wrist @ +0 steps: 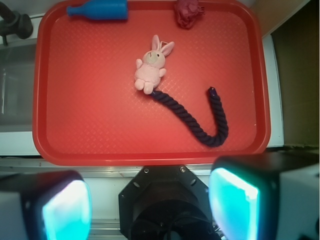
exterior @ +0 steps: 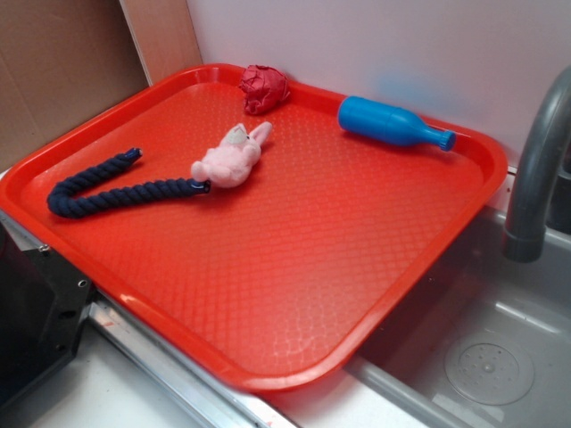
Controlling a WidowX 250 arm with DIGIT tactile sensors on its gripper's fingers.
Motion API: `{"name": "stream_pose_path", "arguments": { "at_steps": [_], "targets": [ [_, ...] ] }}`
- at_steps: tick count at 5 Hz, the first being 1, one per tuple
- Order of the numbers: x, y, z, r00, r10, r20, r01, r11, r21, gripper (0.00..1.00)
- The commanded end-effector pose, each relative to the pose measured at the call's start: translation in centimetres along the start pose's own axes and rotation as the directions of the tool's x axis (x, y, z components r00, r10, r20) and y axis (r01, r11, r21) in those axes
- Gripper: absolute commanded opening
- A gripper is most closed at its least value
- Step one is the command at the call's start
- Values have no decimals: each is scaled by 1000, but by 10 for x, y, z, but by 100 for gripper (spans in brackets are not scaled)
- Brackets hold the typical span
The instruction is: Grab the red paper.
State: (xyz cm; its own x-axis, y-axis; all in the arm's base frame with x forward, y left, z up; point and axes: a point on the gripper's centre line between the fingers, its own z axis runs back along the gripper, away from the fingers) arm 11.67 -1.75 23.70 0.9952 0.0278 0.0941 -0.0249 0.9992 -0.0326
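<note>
The red paper is a small dark red crumpled wad at the far edge of the red tray. In the wrist view my gripper hangs high above the tray's near edge, far from the paper. Its two cyan-lit fingers stand wide apart, open, with nothing between them. The exterior view does not show the gripper.
A pink plush bunny lies mid-tray, touching a dark blue rope. A blue plastic bottle lies at the far edge. A grey faucet and sink sit to the right.
</note>
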Motion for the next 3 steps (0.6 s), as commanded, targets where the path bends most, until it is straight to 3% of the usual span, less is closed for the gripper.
{"name": "stream_pose_path", "arguments": {
  "at_steps": [1,2,3],
  "targets": [
    [0,0,0,1000,0,0,0,1000,0,100],
    [46,46,-53,999,-23,24,21,997,74,100],
    [95,54,-106,996,-36,80,34,999,35,100]
  ]
}}
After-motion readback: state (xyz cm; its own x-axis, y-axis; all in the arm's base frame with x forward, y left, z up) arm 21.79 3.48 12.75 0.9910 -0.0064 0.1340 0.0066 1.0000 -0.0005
